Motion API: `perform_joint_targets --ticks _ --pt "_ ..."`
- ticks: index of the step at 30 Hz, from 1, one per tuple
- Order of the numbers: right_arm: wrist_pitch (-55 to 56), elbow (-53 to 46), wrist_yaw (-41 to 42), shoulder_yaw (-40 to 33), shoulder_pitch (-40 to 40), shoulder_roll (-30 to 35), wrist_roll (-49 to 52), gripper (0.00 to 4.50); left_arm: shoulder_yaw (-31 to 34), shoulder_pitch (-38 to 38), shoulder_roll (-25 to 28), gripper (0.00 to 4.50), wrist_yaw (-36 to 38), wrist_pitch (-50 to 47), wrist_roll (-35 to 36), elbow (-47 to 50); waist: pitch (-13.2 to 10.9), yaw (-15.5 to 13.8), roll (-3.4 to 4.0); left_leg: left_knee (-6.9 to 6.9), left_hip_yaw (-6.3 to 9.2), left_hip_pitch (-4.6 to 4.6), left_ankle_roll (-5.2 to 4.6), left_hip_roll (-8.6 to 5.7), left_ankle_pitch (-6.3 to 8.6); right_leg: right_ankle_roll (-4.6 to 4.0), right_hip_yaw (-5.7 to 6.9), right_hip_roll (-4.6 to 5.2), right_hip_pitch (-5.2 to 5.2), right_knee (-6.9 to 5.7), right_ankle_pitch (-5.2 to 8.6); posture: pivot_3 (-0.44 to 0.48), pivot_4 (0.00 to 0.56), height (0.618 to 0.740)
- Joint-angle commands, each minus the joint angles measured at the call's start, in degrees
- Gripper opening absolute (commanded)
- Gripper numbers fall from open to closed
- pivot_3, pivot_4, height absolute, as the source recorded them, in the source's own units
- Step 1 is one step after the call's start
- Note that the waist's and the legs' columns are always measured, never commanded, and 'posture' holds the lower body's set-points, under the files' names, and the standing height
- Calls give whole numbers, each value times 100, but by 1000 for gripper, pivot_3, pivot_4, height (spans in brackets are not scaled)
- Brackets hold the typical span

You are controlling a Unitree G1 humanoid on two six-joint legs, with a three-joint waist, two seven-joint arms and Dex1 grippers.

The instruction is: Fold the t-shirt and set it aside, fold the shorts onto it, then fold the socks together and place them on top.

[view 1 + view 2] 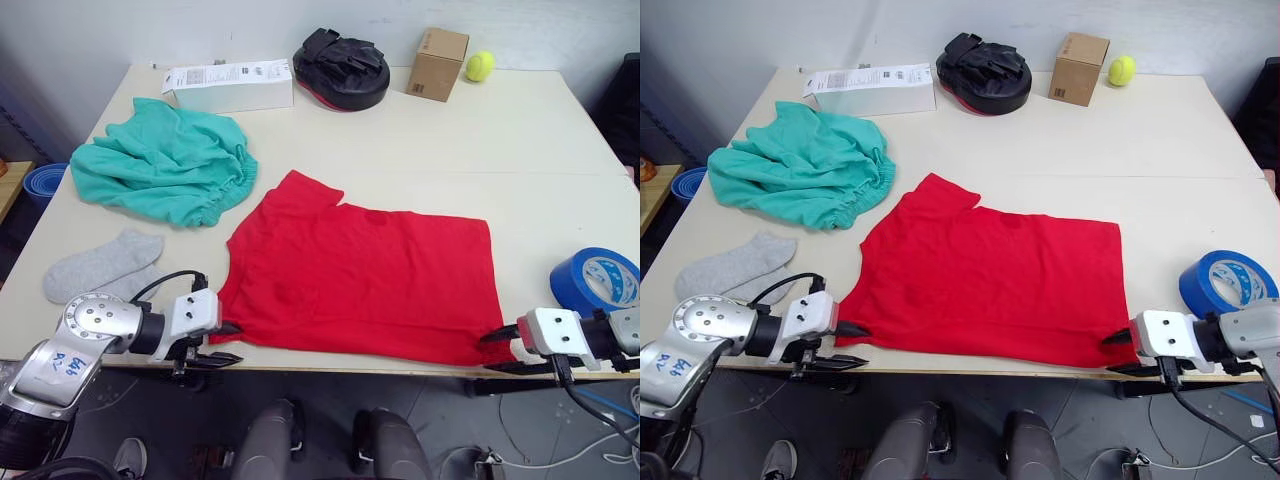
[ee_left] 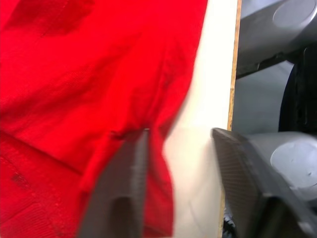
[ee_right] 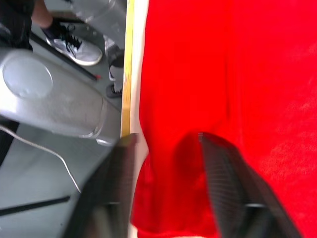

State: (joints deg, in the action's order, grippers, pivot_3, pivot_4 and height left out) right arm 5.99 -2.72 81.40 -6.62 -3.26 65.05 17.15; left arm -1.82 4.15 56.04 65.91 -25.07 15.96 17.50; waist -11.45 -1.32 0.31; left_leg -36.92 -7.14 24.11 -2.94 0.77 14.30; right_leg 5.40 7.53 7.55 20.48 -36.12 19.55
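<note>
Silver arms, white wrist blocks, blk cables, blk jaws.

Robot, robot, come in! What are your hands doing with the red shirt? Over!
Left gripper and right gripper open, straddling t-shirt corners at near table edge. Shirt flat, folded in half. Nothing blocking it.

Matt red cloth t-shirt (image 1: 365,280)
</note>
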Motion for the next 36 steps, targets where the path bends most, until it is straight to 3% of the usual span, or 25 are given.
perform_joint_targets --ticks 1,4,10,19,23,26,33,36 --pt "-444 -342 108 -367 3 204 362 3430 287 183 132 3673 45 -229 178 -203 0 4 0 1 0 1 0 0 0 0 0 0 0 2 0 0 150 740" --pt "-857 -453 129 -461 158 254 579 4459 427 440 191 4500 175 -476 426 -364 -1 11 -1 3 0 3 0 0 0 -1 1 0 3 5 0 0 150 740" --pt "-1195 -582 289 -533 268 322 729 4459 589 564 470 4500 620 -816 902 -112 -3 23 -5 16 0 9 3 0 4 1 3 0 8 15 -1 0 150 740" --pt "-922 -920 83 -557 -243 154 436 4459 319 185 390 4500 208 -101 280 89 -5 11 -7 46 -3 5 -18 -1 -15 3 9 -8 13 14 -2 0 150 740" --pt "-642 -975 -94 -437 -456 62 137 3575 214 188 303 4500 26 254 -74 -107 -5 8 -8 46 -9 4 -11 -2 -14 3 5 -7 13 17 -2 0 150 740" --pt "-417 -946 -261 -279 -489 -23 -140 2548 136 327 201 3887 -100 298 -195 -263 -5 10 -9 46 -13 4 0 -3 -10 2 -1 -6 12 23 -1 0 150 740" --pt "-54 -634 -591 103 -361 -135 -764 2506 -98 388 175 1632 -63 375 -352 -339 -5 11 -9 50 -16 4 3 -3 -14 0 -4 -5 17 20 -1 0 150 740" --pt "50 -490 -646 213 -237 -131 -869 1918 -166 380 162 705 -93 317 -390 -317 -5 11 -9 50 -16 2 0 -3 -19 0 -2 -6 17 16 -1 0 150 740"
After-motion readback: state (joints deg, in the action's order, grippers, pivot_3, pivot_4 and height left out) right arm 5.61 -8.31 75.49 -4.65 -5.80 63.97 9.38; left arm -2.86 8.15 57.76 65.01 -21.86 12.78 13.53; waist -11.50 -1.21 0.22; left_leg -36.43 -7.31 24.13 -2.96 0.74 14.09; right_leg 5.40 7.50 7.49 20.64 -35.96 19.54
